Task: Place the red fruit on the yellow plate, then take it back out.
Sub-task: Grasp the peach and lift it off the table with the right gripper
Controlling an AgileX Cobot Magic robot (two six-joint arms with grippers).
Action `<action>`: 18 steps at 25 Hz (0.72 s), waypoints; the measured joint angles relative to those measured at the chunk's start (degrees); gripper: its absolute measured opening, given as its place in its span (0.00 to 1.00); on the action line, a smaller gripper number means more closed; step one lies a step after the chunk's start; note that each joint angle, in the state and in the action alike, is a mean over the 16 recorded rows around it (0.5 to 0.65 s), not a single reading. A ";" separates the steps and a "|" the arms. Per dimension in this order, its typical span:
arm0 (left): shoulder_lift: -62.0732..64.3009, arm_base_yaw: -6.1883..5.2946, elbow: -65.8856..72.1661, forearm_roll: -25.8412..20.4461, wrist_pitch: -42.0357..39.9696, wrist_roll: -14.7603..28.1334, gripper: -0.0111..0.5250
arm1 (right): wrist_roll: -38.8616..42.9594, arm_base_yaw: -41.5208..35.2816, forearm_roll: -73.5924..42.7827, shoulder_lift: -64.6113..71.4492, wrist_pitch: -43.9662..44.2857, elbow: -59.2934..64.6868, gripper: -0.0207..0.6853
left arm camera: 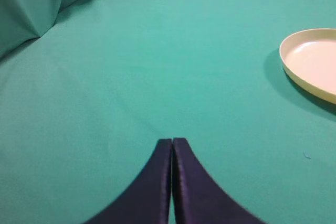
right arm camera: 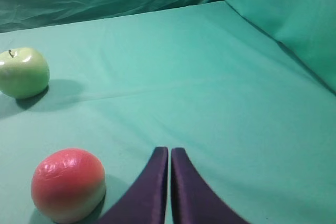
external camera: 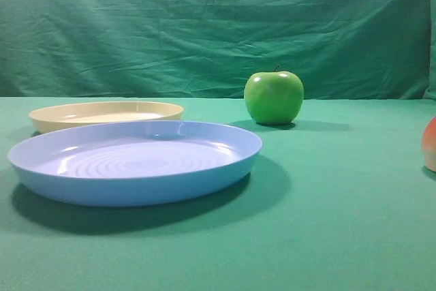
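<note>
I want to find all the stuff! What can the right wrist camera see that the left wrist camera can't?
Only the right wrist view shows the red fruit, the green apple and the shut right gripper. Only the left wrist view shows the yellow plate and the shut left gripper. Both show the green cloth on the table; neither shows the blue plate.

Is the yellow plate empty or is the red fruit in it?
Empty. The yellow plate shows a bare inside; the red fruit sits on the cloth near the right wrist's shut jaws.
</note>
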 joint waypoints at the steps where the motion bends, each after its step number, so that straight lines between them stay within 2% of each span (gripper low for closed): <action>1: 0.00 0.00 0.00 0.00 0.00 0.00 0.02 | 0.00 0.00 0.00 0.00 0.00 0.00 0.03; 18: 0.00 0.00 0.00 0.00 0.00 0.00 0.02 | -0.05 0.00 -0.27 0.00 0.00 0.00 0.03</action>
